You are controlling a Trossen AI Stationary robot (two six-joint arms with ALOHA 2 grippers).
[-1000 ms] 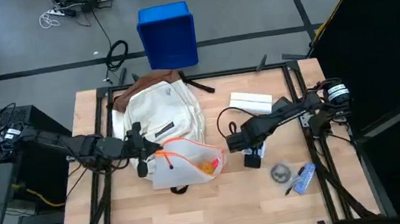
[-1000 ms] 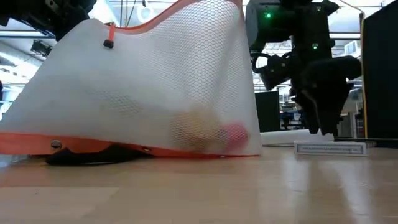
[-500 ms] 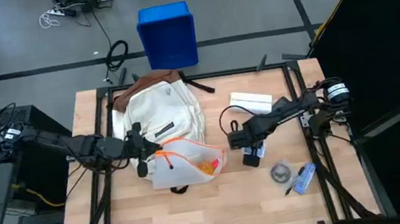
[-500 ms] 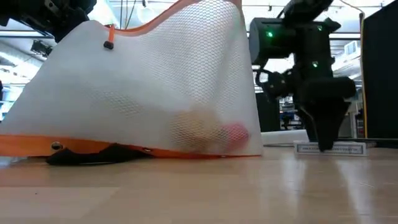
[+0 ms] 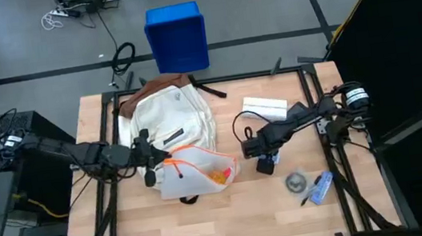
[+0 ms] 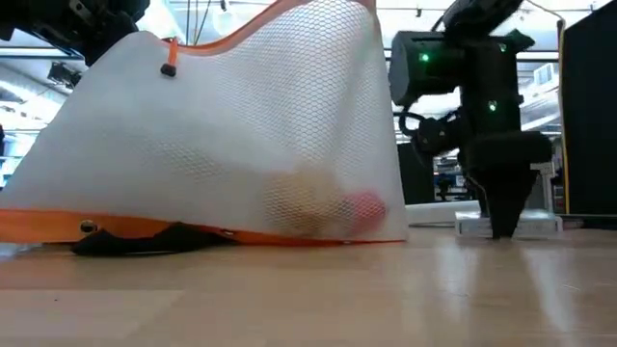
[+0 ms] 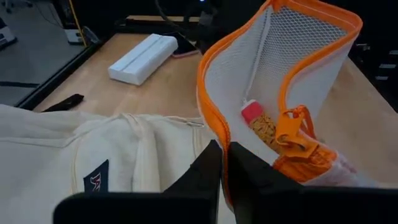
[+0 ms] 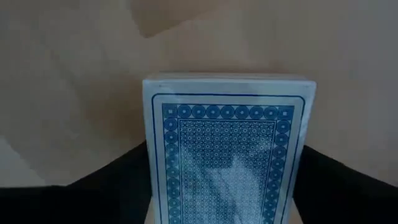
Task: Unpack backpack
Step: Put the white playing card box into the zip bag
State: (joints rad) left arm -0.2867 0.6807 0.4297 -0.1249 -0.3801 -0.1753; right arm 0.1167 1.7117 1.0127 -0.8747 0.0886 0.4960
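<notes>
Right wrist view: right gripper [image 5: 265, 162] clamps card deck [image 8: 227, 149] low over bench; early release risks tumble. Left gripper [image 7: 222, 168] pinches mesh pouch [image 7: 283, 93] rim beside backpack [image 5: 169, 115]; slip possible.

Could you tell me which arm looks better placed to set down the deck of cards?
The right. Its gripper is low over the table with the deck of cards between its fingers. The left gripper is shut on the orange-edged mesh pouch beside the backpack.

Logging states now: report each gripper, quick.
Left gripper: shut on pouch edge.
Right gripper: holding card deck against the table.
</notes>
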